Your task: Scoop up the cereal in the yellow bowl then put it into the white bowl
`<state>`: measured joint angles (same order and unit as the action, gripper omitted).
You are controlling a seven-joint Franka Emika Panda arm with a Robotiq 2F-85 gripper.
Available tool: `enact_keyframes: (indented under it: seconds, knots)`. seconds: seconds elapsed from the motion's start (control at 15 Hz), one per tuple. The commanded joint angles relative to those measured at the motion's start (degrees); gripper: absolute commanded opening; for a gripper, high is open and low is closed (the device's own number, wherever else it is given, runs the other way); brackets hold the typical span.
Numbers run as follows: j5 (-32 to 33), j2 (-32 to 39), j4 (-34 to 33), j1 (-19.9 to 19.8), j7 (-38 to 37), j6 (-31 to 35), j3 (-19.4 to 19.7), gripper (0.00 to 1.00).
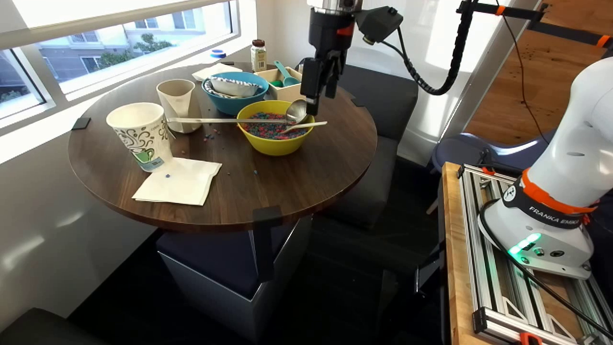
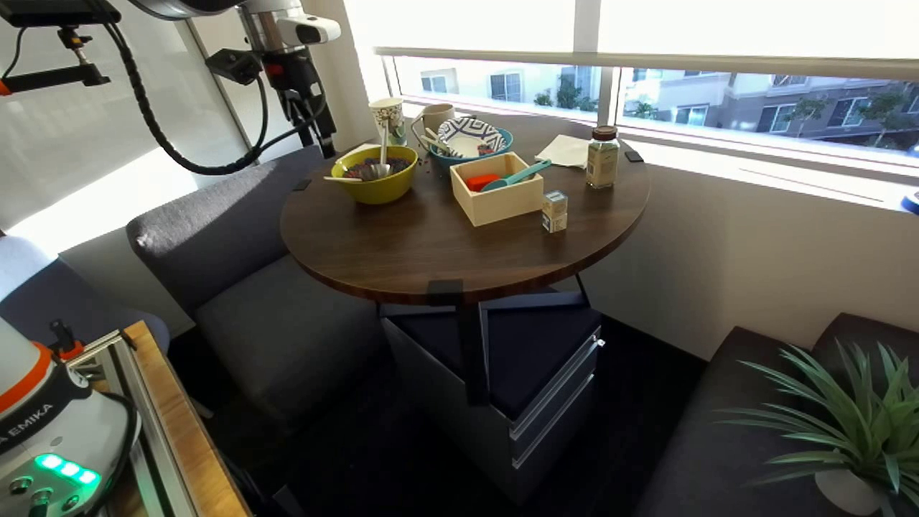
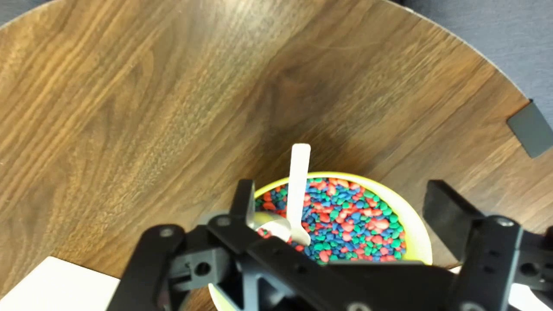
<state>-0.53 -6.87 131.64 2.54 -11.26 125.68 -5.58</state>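
Carefully align your empty, wide-spread gripper (image 3: 341, 202), since an off-line descent could strike the ladle (image 1: 295, 111) and scatter cereal (image 3: 355, 221).

gripper (image 1: 322, 99): fingers apart, near yellow bowl (image 1: 273, 146) | cereal (image 1: 266, 130): in bowl | metal ladle (image 1: 296, 111), white spoon (image 1: 308, 125): handles past rim

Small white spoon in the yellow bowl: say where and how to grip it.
Take the small white spoon by its handle's outer end, probably best from above, closing across it. That narrow end juts past the rim of the yellow bowl, clear of the cereal, where the head lies. In the wrist view, the open tool has a jaw on either side of the handle.
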Motion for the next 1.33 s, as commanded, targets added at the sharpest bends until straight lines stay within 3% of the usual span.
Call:
enact_keyframes:
  seconds: [0.0,0.33,0.87,0.93,1.0,1.07,1.13,1.27]
  knots:
    - [0.03,1.11,-0.42,0.49,-0.58,1.31,0.25,1.00]
    - [0.02,3.73,-2.09,0.88,-1.37,2.40,0.20,1.00]
    - [7.03,8.62,-3.51,0.32,-5.01,4.52,1.24,1.00]
    - [7.17,9.31,-3.81,0.41,-5.09,4.60,1.35,0.88]
    - [7.59,9.98,-4.13,0.50,-5.46,4.59,1.43,0.84]
    - [8.01,10.45,-4.36,0.59,-5.90,4.55,1.50,0.70]
    - [8.10,10.89,-4.68,0.73,-6.23,4.47,1.51,0.68]
    - [8.29,11.47,-5.19,0.96,-6.69,4.64,1.51,0.55]
